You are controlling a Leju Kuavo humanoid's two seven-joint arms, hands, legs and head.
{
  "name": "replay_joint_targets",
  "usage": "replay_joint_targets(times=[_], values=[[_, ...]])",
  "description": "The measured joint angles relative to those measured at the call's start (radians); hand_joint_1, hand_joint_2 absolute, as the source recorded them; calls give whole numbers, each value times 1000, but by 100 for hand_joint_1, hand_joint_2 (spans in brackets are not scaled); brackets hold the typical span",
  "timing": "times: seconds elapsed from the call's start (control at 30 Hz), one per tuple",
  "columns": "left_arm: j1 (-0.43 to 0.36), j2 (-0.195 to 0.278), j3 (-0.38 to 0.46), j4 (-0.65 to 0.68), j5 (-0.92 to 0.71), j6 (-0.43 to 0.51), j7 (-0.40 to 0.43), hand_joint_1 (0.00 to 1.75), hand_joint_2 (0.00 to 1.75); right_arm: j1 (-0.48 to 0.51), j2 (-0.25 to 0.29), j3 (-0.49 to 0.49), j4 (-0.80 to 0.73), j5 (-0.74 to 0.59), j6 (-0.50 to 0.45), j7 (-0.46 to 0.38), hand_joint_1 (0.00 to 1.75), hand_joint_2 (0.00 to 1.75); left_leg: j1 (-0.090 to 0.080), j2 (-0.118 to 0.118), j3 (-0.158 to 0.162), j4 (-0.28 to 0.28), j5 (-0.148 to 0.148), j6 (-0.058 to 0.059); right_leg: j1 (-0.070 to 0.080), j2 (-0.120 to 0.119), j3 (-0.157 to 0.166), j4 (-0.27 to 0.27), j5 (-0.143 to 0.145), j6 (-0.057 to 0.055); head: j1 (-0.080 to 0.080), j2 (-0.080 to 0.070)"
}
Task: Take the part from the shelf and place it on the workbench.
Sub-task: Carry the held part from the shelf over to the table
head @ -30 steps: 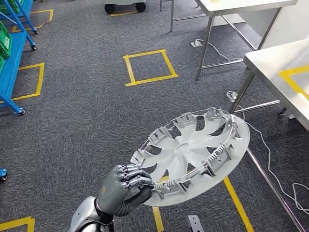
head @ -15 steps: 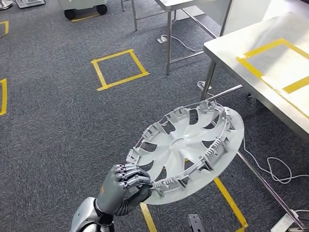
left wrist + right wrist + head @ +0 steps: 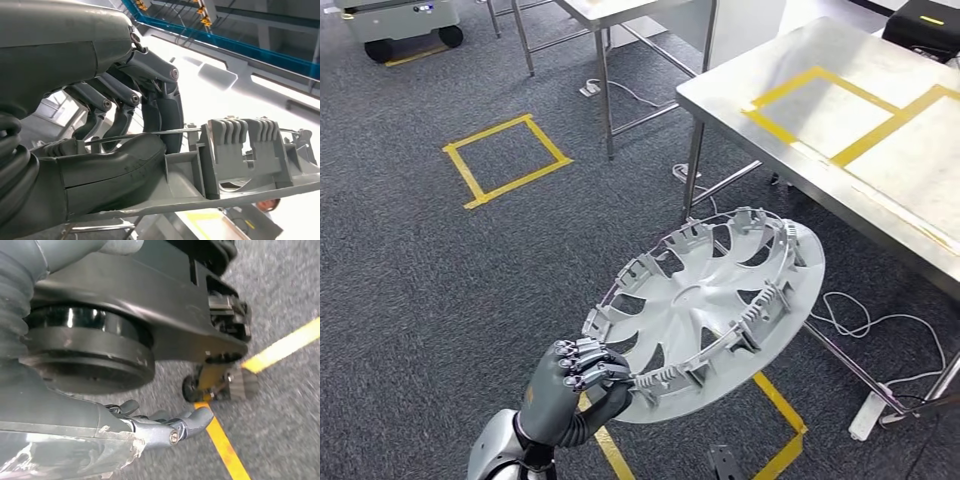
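In the head view, the wheel cover (image 3: 709,310) is gripped at its seven-o'clock rim by the left hand (image 3: 573,390), above carpet, the workbench (image 3: 841,130) at two o'clock. In the left wrist view, fingers (image 3: 162,100) are clamped over the rim. In the right wrist view, the right hand (image 3: 158,430) is seen extended, holding nothing.

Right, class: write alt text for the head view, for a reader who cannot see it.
The robot's left hand grips the rim of a round white wheel cover, holding it tilted above grey carpet. A steel workbench marked with yellow tape stands ahead on the right.
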Motion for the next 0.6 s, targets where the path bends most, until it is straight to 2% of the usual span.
replay_joint_targets(times=[0.03,0.1,0.13,0.17,0.2,0.23,0.27,0.33,0.37,0.4,0.47,0.53,0.6], values=[[0,-2,0,0,4,1,0,175,175,0,0,0,0,1,1,1,0,175,1,14,0,-3,4,6,3,-26,-14,25,-17,3,3,0],[3,-6,2,0,17,2,1,175,175,-1,0,0,0,2,1,1,0,175,-3,42,-1,-5,6,13,9,-91,-64,138,-84,6,7,0],[5,-7,3,0,23,2,1,175,175,-1,0,0,0,2,2,2,0,175,-5,58,-1,-5,6,14,9,-110,-93,209,-118,8,8,0],[7,-8,4,0,27,1,2,175,175,-1,0,0,0,2,2,2,0,175,-7,73,-1,-5,5,15,9,-117,-111,259,-137,8,8,0],[8,-9,5,0,30,1,2,175,175,0,0,0,0,2,2,2,0,175,-9,88,-1,-5,4,16,10,-120,-111,272,-138,8,8,0],[9,-9,5,0,32,1,2,175,175,0,0,-1,0,2,2,2,0,175,-10,100,0,-5,4,16,10,-123,-89,244,-121,7,8,0],[10,-11,5,0,34,1,2,175,175,0,0,-1,0,2,2,2,0,175,-10,112,1,-5,2,15,11,-133,-47,178,-92,6,8,0],[10,-13,5,0,37,1,2,175,175,-2,0,-1,0,3,2,2,0,175,-14,129,4,-3,-2,10,18,-168,34,44,-53,-5,7,0],[10,-13,5,0,37,1,2,175,175,-2,0,-1,0,3,2,2,0,175,-16,136,6,-3,-2,6,21,-180,56,7,-45,-12,7,0],[10,-14,5,0,38,1,2,175,175,-3,0,-1,0,3,2,2,0,175,-18,142,6,-3,-2,2,24,-182,61,-5,-45,-19,6,0],[10,-15,6,0,38,0,2,175,175,-2,0,-2,0,3,2,2,0,175,-17,153,7,-4,-2,-9,23,-161,59,-8,-37,-31,6,0],[10,-17,6,0,38,0,2,175,175,-3,0,-3,0,3,1,2,0,175,-14,127,-2,19,-24,-22,16,-141,59,-15,-31,-42,5,0],[10,-17,7,0,38,0,2,175,175,-3,0,-3,0,3,1,2,0,175,-10,81,-48,122,-82,-31,9,-120,59,-19,-26,-48,3,0]])
